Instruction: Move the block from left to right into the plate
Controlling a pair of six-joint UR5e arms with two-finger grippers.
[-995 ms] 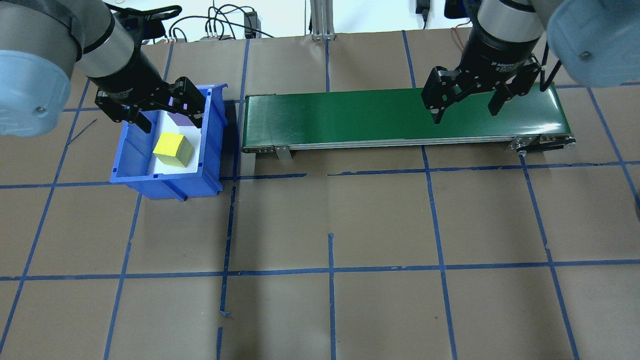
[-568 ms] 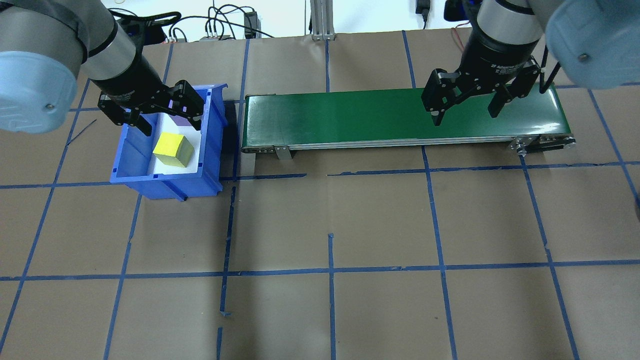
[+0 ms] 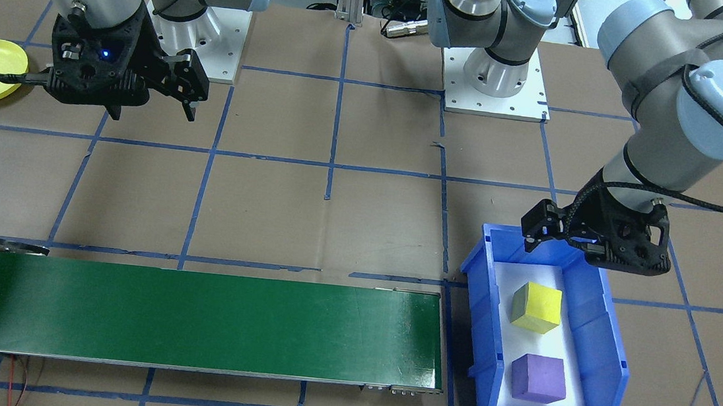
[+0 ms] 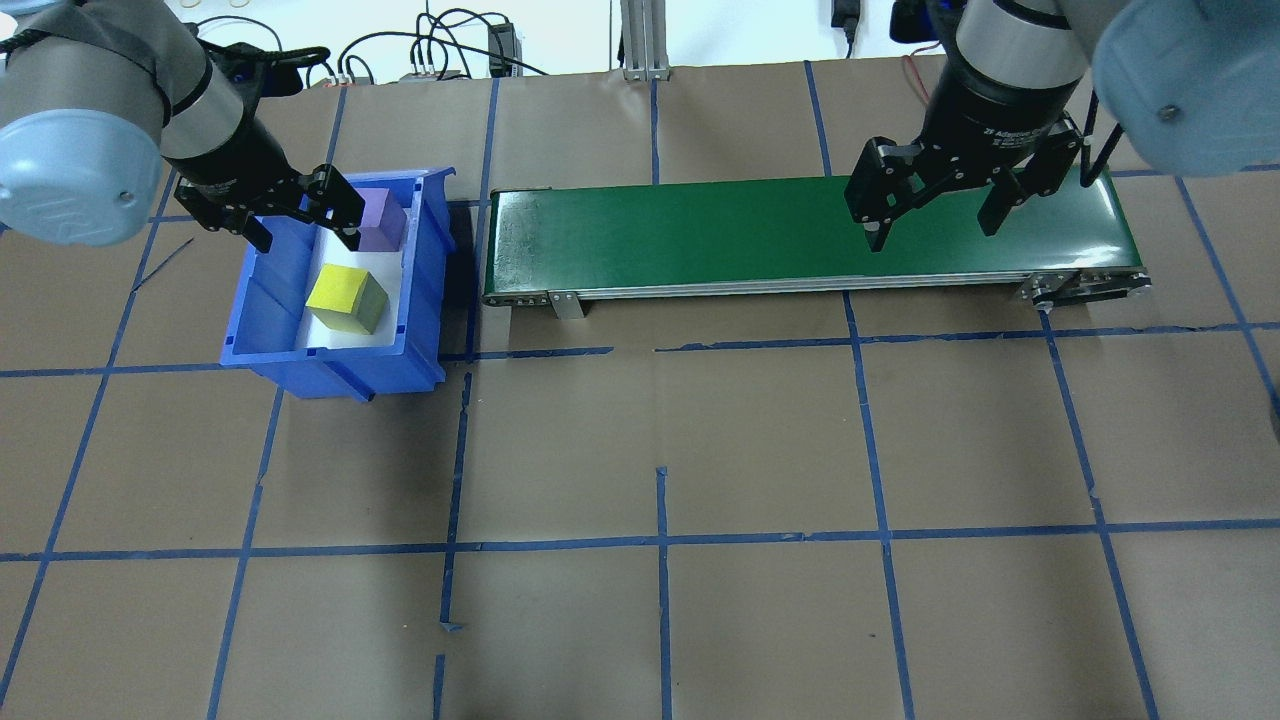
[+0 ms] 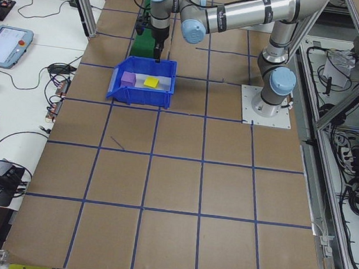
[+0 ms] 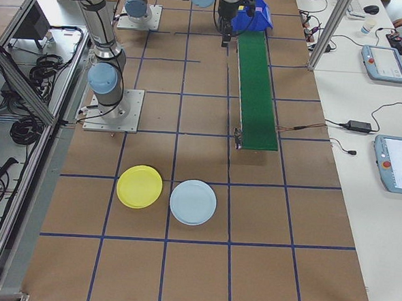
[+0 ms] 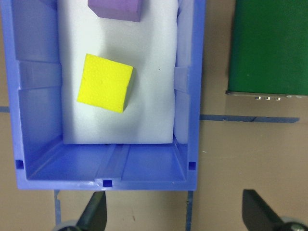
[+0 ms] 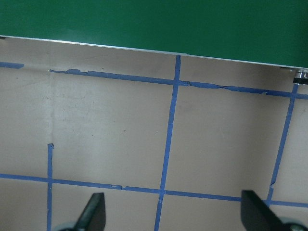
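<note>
Left tool (image 4: 297,208): released, jaws spread, empty, poised over bin's robot-side end. Right tool (image 4: 932,203): released, empty, hanging above bare worktop on robot's side of belt.

Yellow block (image 4: 346,298): cube, matte, foam-like, slightly skewed, resting on white liner in bin; lies just past left tool, toward far wall, below jaws. Nearer arm: left. No long axis; either face pair graspable, judged.

Purple block (image 4: 379,219): cube, same texture, at bin's far end, apart from yellow block.

Bin (image 4: 253,299): blue plastic, rectangular, ribbed walls, open top, beside belt's left end.

Belt (image 4: 700,238): green, smooth, long axis left-right, bare.

Plate (image 6: 139,186): yellow, round, shallow, rimmed; on worktop far to robot's right, near pale blue plate (image 6: 193,202).

Worktop (image 4: 660,450): brown paper, blue tape grid.
</note>
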